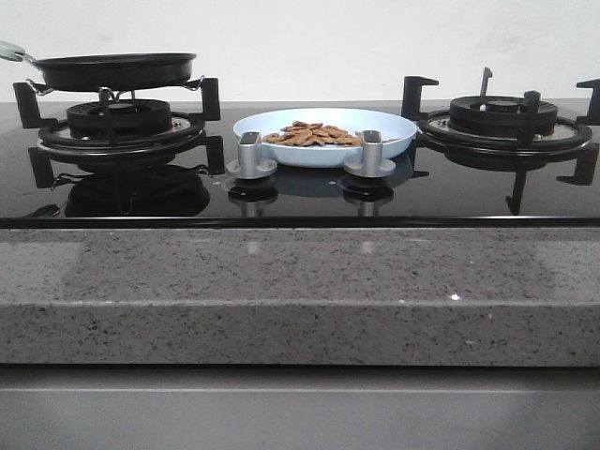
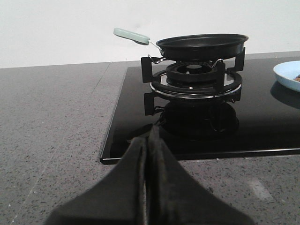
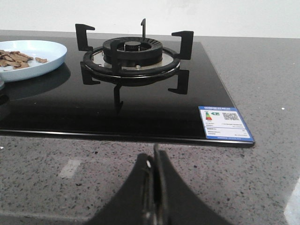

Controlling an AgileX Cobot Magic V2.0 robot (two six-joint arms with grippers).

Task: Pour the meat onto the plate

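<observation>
Resting mid-hob behind two knobs [image 1: 251, 155], pale-blue plate [image 1: 394, 127] heaped with meat [image 1: 312, 135], black pan [image 1: 112, 70] on left burner, left gripper [image 2: 147, 154] and right gripper [image 3: 154, 164] both closed, empty.

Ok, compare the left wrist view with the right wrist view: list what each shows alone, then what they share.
Left wrist only: the black frying pan on the left burner, and the shut left gripper. Right wrist only: the bare right burner, the label sticker, the shut right gripper, and the meat clearly seen. Both: the pale-blue plate, the black glass hob and the speckled counter.
</observation>
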